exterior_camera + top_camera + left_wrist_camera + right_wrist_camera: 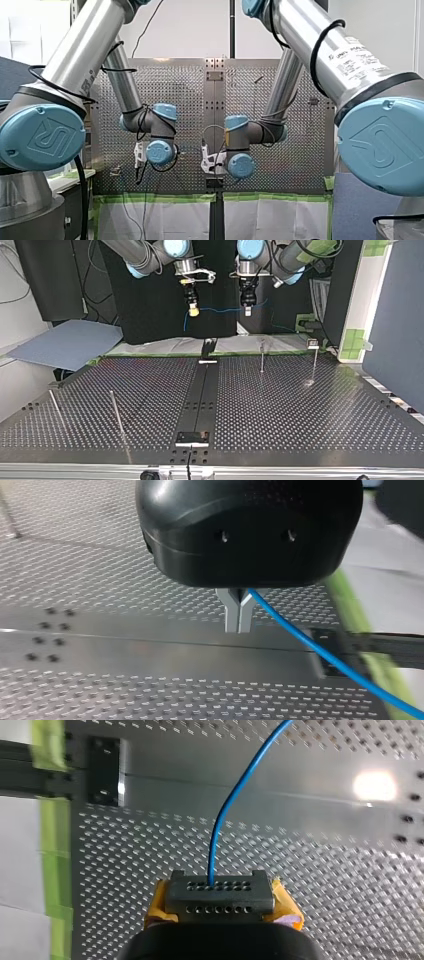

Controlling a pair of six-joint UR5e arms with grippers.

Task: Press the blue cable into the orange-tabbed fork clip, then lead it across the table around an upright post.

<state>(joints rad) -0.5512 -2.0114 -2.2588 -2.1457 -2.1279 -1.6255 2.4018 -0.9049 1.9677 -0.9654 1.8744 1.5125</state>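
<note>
Above the near edge of the table (300,410), my left arm (270,252) and my right arm (145,255) hang wrist-down, side by side. The left gripper (238,620) has its metal fingers pinched together on the blue cable (320,652), which trails off beside them. The right gripper (220,892), yellow-padded, is clamped on the same cable, which runs on straight ahead of it.

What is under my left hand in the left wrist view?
Perforated table and its plain middle strip; the blue cable leaves the shut fingers of my left hand. Its black body hides the rest.
</note>
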